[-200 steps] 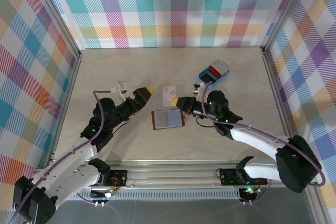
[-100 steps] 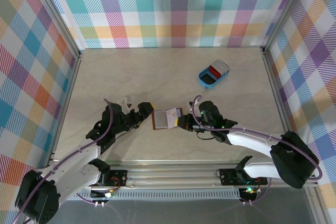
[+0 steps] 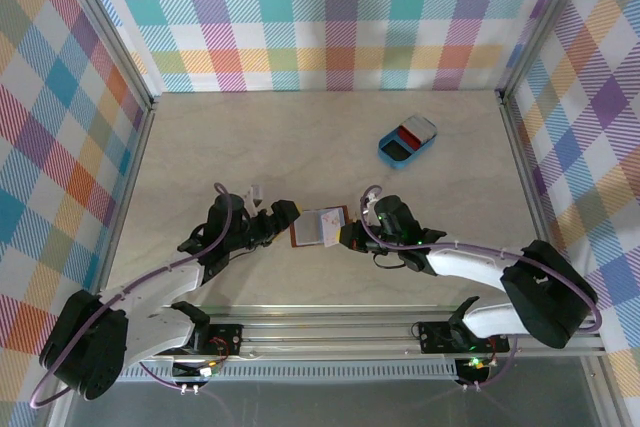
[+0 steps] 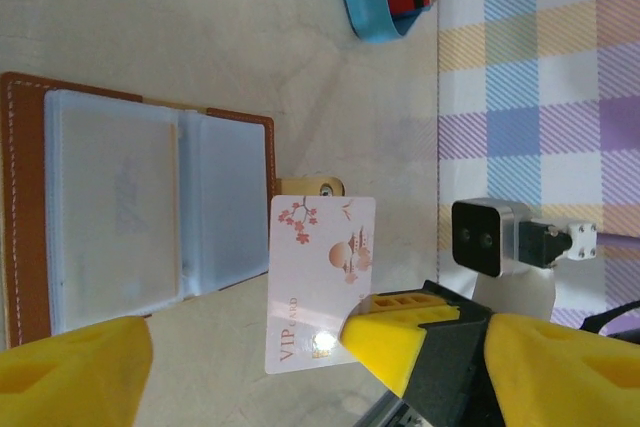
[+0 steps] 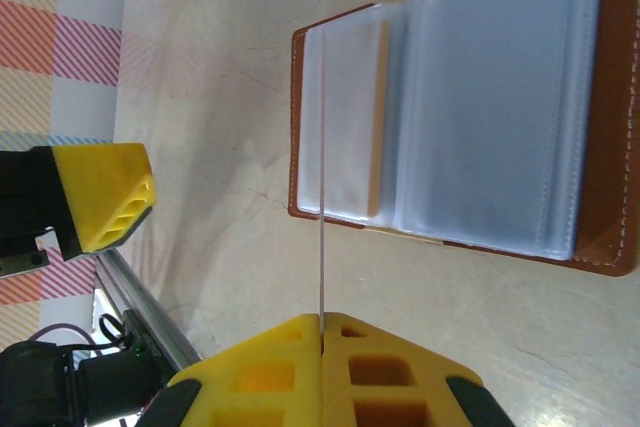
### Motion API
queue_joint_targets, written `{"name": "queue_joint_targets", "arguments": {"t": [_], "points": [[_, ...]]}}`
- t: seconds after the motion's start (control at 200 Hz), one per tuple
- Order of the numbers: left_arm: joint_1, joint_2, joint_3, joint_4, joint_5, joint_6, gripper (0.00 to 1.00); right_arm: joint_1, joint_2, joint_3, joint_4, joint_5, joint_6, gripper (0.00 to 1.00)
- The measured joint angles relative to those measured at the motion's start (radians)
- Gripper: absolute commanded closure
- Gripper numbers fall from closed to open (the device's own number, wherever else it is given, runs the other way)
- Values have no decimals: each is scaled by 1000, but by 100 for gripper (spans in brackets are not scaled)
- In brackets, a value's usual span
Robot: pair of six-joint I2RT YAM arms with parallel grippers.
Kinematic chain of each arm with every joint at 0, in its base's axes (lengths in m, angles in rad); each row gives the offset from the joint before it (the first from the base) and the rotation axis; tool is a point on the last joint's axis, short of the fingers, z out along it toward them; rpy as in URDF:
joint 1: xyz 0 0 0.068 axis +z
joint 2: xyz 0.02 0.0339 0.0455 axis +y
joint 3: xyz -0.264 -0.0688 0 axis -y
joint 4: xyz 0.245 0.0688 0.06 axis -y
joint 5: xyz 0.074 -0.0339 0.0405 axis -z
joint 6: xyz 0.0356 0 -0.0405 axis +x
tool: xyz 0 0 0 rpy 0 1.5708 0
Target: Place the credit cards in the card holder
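Observation:
The card holder (image 3: 303, 231) lies open on the table, brown outside with pale blue sleeves (image 4: 120, 207). My right gripper (image 3: 347, 236) is shut on a whitish credit card (image 4: 320, 277) printed "VIP", holding it on edge at the holder's corner. In the right wrist view that card (image 5: 322, 197) shows edge-on above the shut fingertips (image 5: 290, 347), its far end over the holder (image 5: 500, 97). My left gripper (image 3: 286, 213) stands open just left of the holder, its yellow fingers (image 4: 70, 367) wide apart with nothing gripped. A red credit card (image 3: 410, 132) rests in the blue tray.
The blue rounded tray (image 3: 392, 153) sits at the back right, well away from both arms. The holder's snap tab (image 4: 310, 187) sticks out beside the held card. Checked walls enclose the table on three sides.
My right gripper brought the whitish card down and nearer, over the holder. The left gripper swung right and nearer, up to the holder's left edge, its jaws narrowing slightly.

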Motion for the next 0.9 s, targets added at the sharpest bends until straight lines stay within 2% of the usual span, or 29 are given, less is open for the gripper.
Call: {"name": "queue_joint_targets", "arguments": {"t": [0.29,0.555,0.9], "points": [[0,147,21,54,37,18,21,-8,80,29,9,5,-21,100],[0,177,71,23,22,90,21,-8,179,78,67,-1,-55,100],[0,304,81,24,18,130,22,-8,196,79,98,24,-60,100]]}}
